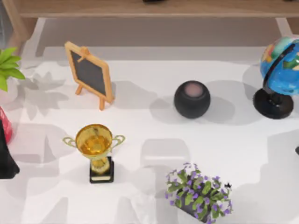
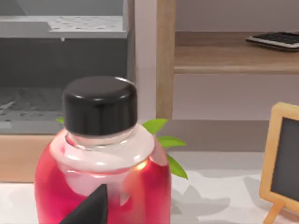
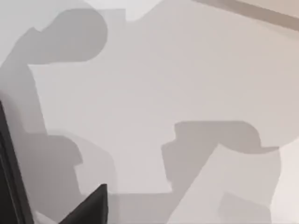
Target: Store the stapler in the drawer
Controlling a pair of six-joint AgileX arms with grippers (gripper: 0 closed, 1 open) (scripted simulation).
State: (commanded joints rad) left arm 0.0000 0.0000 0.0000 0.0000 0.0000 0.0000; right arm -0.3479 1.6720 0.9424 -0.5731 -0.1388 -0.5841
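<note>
The stapler is out of view. Behind the table's left end stands a grey unit (image 2: 60,70) with a dark recess; I cannot tell whether it is the drawer. My left gripper (image 1: 5,161) sits at the table's left edge, close in front of a red bottle (image 2: 100,158) with a black cap, and a dark tip of it (image 2: 91,207) shows in front of the bottle. At the table's right edge, my right gripper (image 3: 88,207) hangs over bare white tabletop (image 3: 154,93), holding nothing that I can see.
On the white table stand a wood-framed chalkboard (image 1: 89,73), a gold trophy (image 1: 96,149), a black round speaker (image 1: 192,99), a globe (image 1: 280,74), a purple-flowered plant (image 1: 198,193) and a green plant (image 1: 7,70). A wooden shelf (image 2: 224,60) at the back carries a keyboard (image 2: 275,39).
</note>
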